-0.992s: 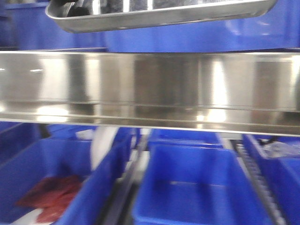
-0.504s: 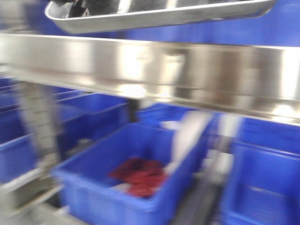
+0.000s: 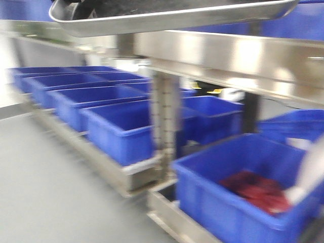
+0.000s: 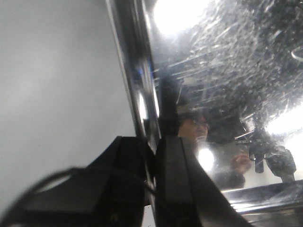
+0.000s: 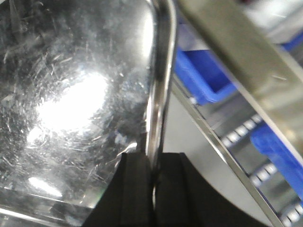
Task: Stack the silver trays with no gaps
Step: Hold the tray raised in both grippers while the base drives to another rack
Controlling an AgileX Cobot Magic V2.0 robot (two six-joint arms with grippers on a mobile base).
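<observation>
In the front view, a row of blue bins (image 3: 96, 98) sits at 9 o'clock on a low rack beside the grey floor (image 3: 50, 192). The silver tray (image 3: 172, 20) hangs at 12 o'clock, seen from below, above a brushed shelf rail (image 3: 228, 55) and an upright post (image 3: 164, 121). At 5 o'clock a nearer blue bin (image 3: 212, 202) holds a red bundle (image 3: 255, 190); the view is blurred.

From the left wrist, the left end effector (image 4: 149, 142) at 6 o'clock pinches the tray's rim between two black fingers (image 4: 125, 179), with the scratched tray surface at 2 o'clock. From the right wrist, the right end effector (image 5: 152, 156) at 6 o'clock likewise clamps the rim, with the tray at 9 o'clock.
</observation>
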